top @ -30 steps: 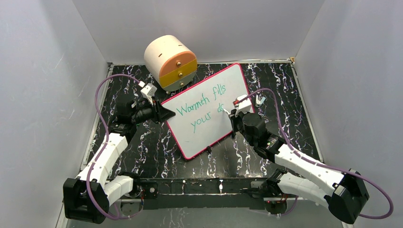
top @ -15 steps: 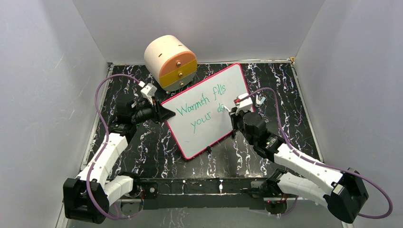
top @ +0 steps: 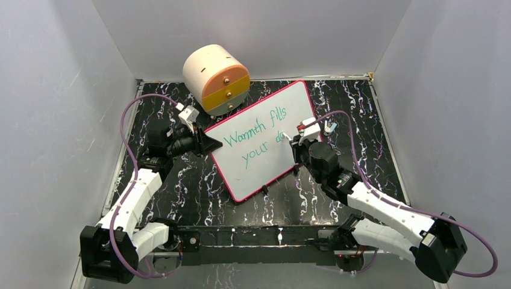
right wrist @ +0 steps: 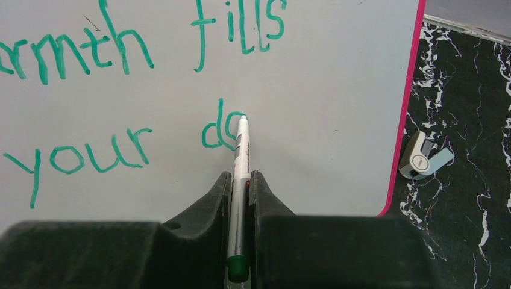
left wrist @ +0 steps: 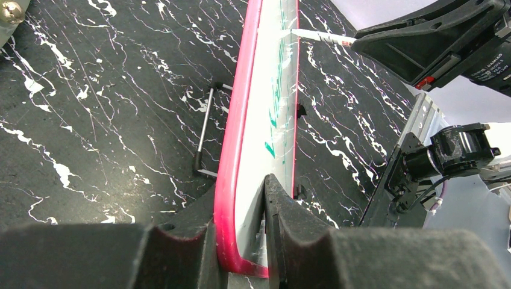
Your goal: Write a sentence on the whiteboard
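The whiteboard lies tilted on the black marbled table, red-pink rim around it. Green writing, the sentence, reads "Warmth fills" above "your da"; in the right wrist view the last letter is half drawn. My left gripper is shut on the board's left edge, one finger on each face. My right gripper is shut on a white marker with a green end, its tip touching the board at the "a". The marker also shows in the left wrist view.
A cream and orange round drawer box stands at the back, just behind the board. A small white and grey-blue hinged gadget lies on the table right of the board, also in the top view. Grey walls close the table in on three sides.
The marker tip has moved a little on the board while drawing the "a" after "d". The left gripper and the board have not moved.
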Controlling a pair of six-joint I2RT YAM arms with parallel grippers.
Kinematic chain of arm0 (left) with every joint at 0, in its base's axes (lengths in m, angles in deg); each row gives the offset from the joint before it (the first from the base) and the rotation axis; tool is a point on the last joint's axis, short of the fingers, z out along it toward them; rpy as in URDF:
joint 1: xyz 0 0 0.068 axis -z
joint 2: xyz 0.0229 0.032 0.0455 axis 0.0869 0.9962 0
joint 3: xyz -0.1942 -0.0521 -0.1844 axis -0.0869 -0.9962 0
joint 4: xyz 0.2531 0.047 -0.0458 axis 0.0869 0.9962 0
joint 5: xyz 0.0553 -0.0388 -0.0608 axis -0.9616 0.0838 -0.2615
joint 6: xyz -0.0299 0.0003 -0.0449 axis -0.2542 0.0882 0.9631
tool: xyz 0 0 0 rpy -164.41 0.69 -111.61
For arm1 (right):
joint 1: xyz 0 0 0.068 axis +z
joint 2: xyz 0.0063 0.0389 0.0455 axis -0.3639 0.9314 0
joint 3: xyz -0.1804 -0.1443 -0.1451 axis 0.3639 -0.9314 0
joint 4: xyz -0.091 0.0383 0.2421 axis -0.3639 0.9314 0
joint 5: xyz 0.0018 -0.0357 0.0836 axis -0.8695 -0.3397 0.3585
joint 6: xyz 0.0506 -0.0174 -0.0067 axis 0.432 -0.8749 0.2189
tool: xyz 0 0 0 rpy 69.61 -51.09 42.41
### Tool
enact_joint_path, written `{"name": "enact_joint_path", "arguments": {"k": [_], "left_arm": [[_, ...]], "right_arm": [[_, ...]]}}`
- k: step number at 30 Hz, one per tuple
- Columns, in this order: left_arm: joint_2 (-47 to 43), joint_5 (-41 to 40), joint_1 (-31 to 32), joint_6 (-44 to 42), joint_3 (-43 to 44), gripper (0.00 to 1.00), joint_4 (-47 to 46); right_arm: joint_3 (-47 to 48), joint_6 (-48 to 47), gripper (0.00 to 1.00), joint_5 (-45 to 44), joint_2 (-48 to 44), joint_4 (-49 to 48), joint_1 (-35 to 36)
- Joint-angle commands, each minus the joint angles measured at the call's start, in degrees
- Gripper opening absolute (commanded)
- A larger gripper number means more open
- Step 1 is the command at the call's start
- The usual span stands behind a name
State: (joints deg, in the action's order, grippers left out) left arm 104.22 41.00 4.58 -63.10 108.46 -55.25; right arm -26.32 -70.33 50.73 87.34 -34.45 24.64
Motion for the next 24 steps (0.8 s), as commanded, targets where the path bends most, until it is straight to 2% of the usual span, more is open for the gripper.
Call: {"name": "enact_joint_path", "arguments": {"k": [1,12,24], "left_arm": [[2.94,-7.94,1.28,-9.73,-3.18,0.0,10.34],[2.84,-8.11,1.29,-9.74,-3.17,0.0,10.34],[2.92,-8.22,1.26,-9.77,-3.12,0.0,10.45]], "right_arm": [[0.46,-0.29,0.0,-0.19,0.27,-2.81,-0.47],[-0.39,1.62,0.0,0.27,-1.3,1.83,-0.56],[-1.27,1.91,0.0,-2.76,-1.11,2.59,-0.95]]}}
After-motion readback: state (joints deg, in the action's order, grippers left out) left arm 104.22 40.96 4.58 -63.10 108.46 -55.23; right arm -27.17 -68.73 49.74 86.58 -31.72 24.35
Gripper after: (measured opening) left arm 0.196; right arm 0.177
